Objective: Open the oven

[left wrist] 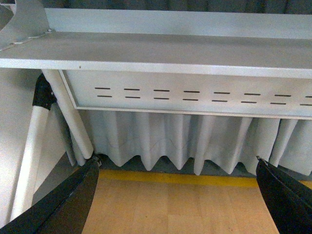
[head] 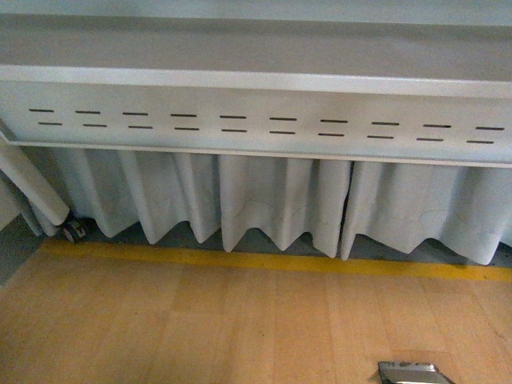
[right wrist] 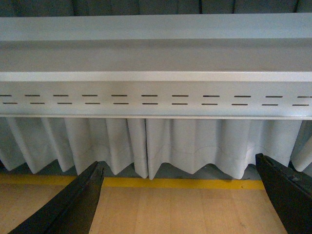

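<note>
The oven does not show in any view. In the left wrist view my left gripper (left wrist: 176, 164) is open, its two black fingers (left wrist: 58, 204) spread wide over bare wooden surface with nothing between them. My right gripper (right wrist: 179, 163) is open in the same way in the right wrist view, dark fingers (right wrist: 63, 207) far apart above the wood. Neither arm appears in the front view. A small shiny metal piece (head: 412, 373) pokes in at the front view's lower edge; I cannot tell what it is.
The light wooden tabletop (head: 200, 328) ends at a yellow stripe (head: 264, 260). Beyond it hang a white pleated curtain (head: 280, 196) and a grey-white slotted metal rail (head: 256, 120). A white frame leg (left wrist: 29, 146) with a black joint and a caster (head: 74, 232) stand at the left.
</note>
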You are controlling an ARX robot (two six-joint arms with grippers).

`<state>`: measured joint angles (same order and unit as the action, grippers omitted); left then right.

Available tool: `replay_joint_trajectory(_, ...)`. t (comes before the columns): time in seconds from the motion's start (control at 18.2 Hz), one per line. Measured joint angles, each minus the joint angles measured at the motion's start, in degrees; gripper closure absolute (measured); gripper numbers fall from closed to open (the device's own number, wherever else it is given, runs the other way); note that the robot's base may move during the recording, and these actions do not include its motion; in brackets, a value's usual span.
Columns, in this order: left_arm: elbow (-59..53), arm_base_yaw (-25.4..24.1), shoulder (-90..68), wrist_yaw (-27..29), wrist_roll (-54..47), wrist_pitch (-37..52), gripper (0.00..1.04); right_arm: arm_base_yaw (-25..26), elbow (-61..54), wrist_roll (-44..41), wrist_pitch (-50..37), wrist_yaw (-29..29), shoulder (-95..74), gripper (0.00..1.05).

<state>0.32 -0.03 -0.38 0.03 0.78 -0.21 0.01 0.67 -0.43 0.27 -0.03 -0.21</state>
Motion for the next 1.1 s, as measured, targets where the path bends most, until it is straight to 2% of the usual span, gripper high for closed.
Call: replay_joint_trajectory(1.1,0.0,0.0,0.0,0.0,0.0,0.0,0.07,0.0,0.0,0.0,0.0,0.0,0.0,0.06)
